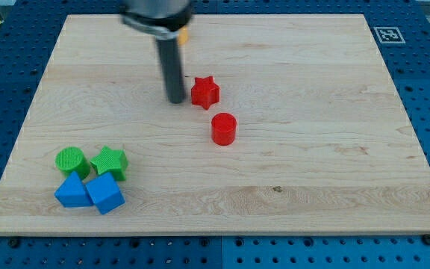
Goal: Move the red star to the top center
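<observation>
Our gripper is nowhere showing, so we cannot tell its state, and my tip (176, 100) is resting on the tabletop (312, 149) just left of the red star (205, 92), which is sitting above the red cylinder (223, 128).

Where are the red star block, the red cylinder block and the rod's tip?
red star block (205, 92), camera view, centre of its top face.
red cylinder block (223, 124), camera view, its round top face.
my tip (176, 100), camera view, rod's very end, just left of the star.
</observation>
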Available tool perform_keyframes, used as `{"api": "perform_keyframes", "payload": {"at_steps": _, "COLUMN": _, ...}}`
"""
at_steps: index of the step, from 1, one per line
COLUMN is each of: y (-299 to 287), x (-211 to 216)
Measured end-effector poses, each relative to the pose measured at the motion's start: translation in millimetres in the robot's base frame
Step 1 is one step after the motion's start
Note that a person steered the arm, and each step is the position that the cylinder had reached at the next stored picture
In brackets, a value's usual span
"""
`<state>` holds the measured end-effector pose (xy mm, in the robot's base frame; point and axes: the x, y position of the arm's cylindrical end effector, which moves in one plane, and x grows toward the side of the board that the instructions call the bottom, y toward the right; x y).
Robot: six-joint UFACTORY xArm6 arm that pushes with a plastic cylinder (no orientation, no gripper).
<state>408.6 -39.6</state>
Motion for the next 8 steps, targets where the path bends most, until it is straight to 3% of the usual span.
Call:
{"api": "perform_keyframes", "payload": {"at_steps": 1, "y": 51, "x": -12}}
{"api": "perform_keyframes", "payload": {"at_steps": 3, "y": 42, "x": 41}}
{"api": "perform_keyframes", "payload": {"at_steps": 4, "y": 82, "x": 28}}
{"api": "perform_keyframes", "payload": {"at_steps": 5, "y": 93, "x": -28}}
{"api": "perform_keyframes", "payload": {"at_steps": 6, "y": 91, "x": -47}}
{"api": "perform_keyframes", "payload": {"at_steps": 7, "y": 96, "x": -17}}
{"api": "perform_keyframes", "payload": {"at_steps": 8, "y": 103, "x": -19}}
